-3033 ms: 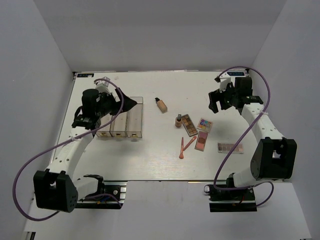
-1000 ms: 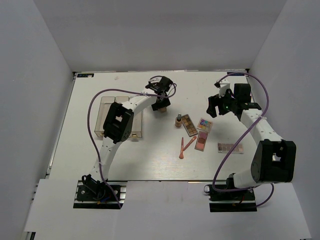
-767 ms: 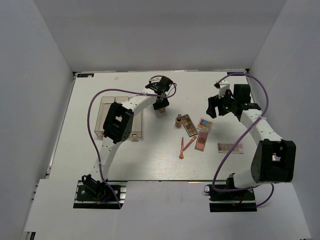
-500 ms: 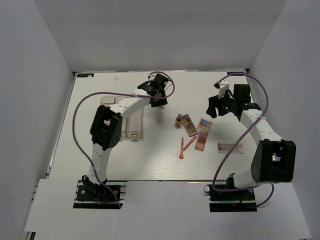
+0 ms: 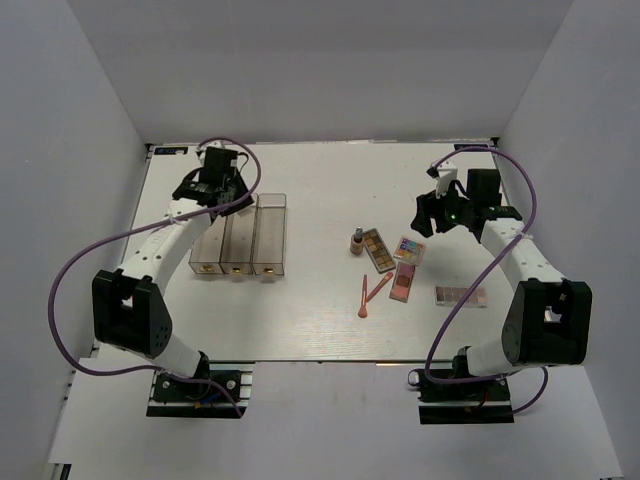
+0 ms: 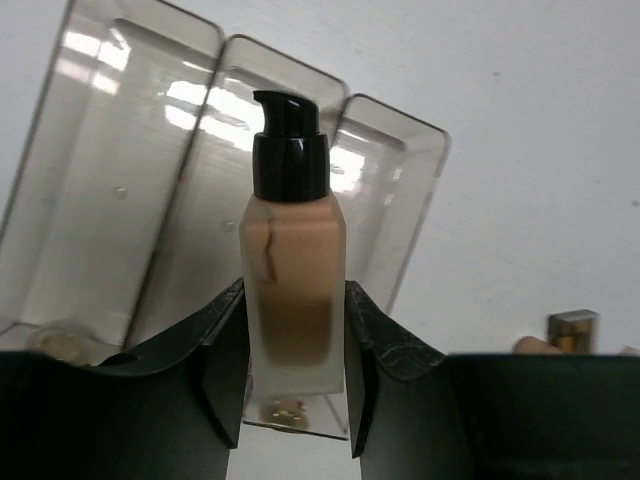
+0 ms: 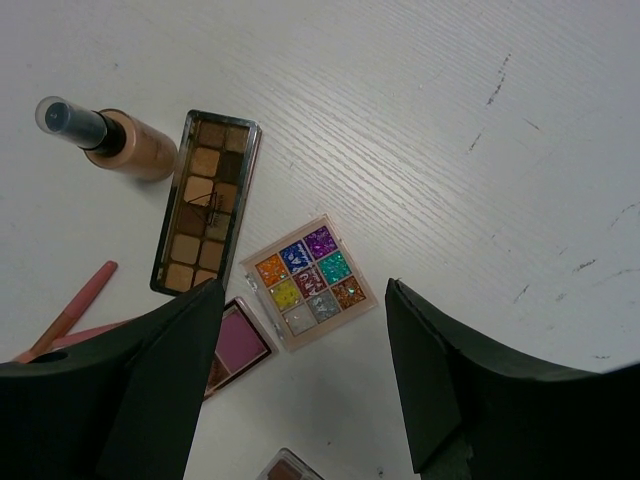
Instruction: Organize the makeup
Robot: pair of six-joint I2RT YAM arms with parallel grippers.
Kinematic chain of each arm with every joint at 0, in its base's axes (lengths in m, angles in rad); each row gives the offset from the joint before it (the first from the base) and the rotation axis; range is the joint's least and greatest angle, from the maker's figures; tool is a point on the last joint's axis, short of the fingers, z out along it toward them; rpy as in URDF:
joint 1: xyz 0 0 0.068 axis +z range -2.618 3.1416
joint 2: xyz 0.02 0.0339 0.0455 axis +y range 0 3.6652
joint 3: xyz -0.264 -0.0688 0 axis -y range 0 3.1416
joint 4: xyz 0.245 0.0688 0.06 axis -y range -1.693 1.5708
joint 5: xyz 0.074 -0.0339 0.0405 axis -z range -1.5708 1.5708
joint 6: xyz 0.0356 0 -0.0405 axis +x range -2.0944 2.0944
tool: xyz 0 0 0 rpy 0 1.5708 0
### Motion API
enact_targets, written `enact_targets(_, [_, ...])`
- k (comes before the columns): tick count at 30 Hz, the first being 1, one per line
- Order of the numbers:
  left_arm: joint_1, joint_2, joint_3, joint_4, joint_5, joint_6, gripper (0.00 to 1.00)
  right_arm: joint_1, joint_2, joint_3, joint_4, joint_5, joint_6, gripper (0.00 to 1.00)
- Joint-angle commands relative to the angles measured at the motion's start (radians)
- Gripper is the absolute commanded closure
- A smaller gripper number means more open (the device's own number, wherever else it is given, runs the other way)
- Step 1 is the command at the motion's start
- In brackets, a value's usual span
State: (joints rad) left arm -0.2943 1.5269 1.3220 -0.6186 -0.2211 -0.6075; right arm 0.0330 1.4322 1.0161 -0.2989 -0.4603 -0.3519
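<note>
Setting: robot lab test cell. Bare white tabletop [image 5: 320,325] boxed in by plain white walls [image 5: 330,70] beyond and to either side of the left hand [image 6: 295,300] and right hand [image 7: 302,290]. Well behind the hands, the two arms are bolted to metal base plates [image 5: 195,392], with purple cables [image 5: 55,310] looping loose.

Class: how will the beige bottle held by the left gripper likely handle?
The beige bottle looks rigid, probably glass, breakable if dropped. Its flat sides suit the fingers and probably won't roll. Tall and narrow, it may tip when stood.

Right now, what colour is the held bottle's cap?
Black; the bottle's cap shows best in left wrist view.
</note>
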Motion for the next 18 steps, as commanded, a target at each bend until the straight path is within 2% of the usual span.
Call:
enact_targets(1, [0.064,-0.047,-0.015,-0.003,-0.014,0.097,1.0,0.002,-0.004,0.018,-0.016,-0.035,-0.012,0.28])
enact_targets(7, [0.158,-0.014,-0.033,-0.006,-0.043,0.201,1.0,0.002,-0.004,0.024,-0.02,-0.031,-0.012,0.28])
enact_targets(14, [0.225,0.071,-0.033,0.013,-0.054,0.259,0.91,0.001,-0.007,0.015,-0.02,-0.029,-0.007,0.27])
enact_targets(18, [0.225,0.133,-0.024,0.04,-0.031,0.285,0.86,0.004,-0.003,0.021,-0.022,-0.026,-0.009,0.27])
